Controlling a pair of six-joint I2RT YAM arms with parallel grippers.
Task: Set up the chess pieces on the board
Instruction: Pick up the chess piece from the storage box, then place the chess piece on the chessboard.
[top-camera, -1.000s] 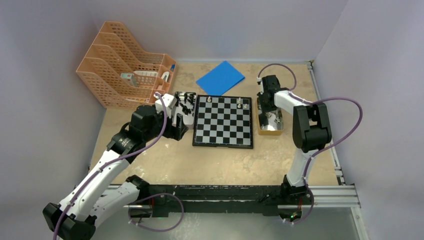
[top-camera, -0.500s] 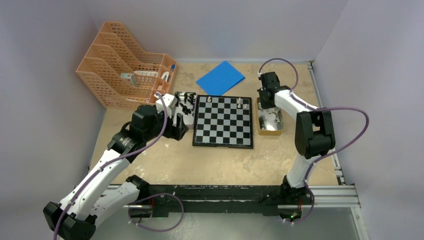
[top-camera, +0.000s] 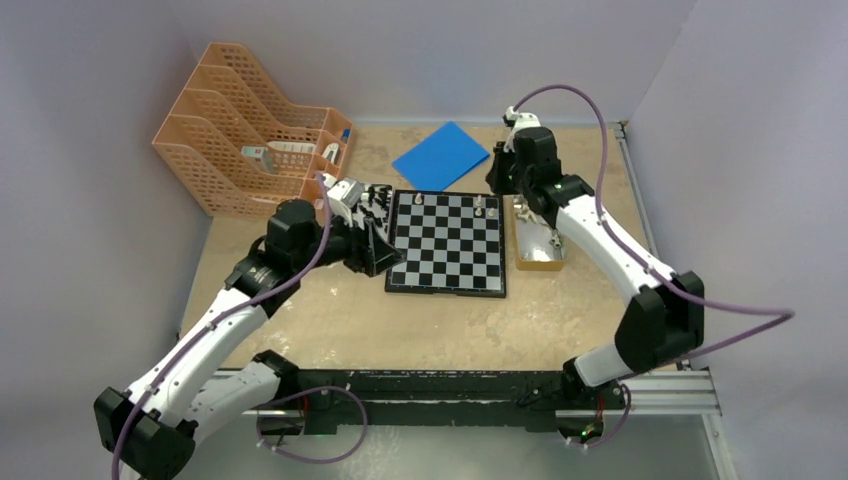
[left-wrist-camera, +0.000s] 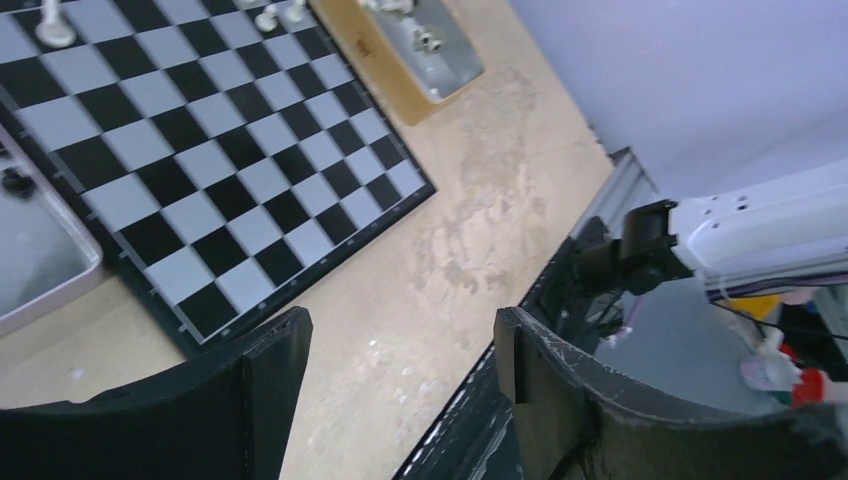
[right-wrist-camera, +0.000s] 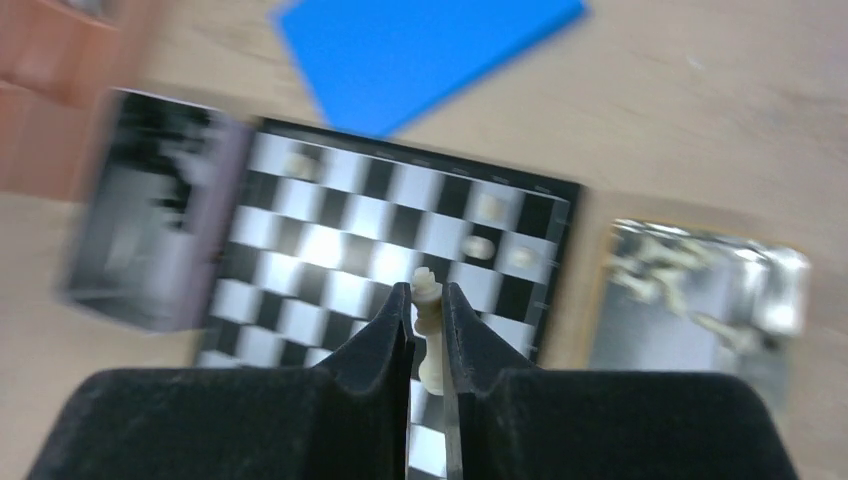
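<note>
Chess pieces (top-camera: 480, 206) were barely set up: four pale ones stood on the far rows of the board (top-camera: 445, 255). The right gripper (right-wrist-camera: 428, 300) was clamped on a pale piece (right-wrist-camera: 430, 345), held upright, probably for a straight placement. A second earlier it was down over the right tray (top-camera: 540, 250); now it hung by the board's far right corner. The left gripper (left-wrist-camera: 400, 325), fingers apart and empty, had swung toward the board's left edge.

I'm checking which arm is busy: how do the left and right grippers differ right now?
The left gripper stands open with nothing between its fingers; the right gripper is shut on a cream-white chess piece. The left hangs by the board's left edge, the right near its far right corner. Both have black fingers.
</note>
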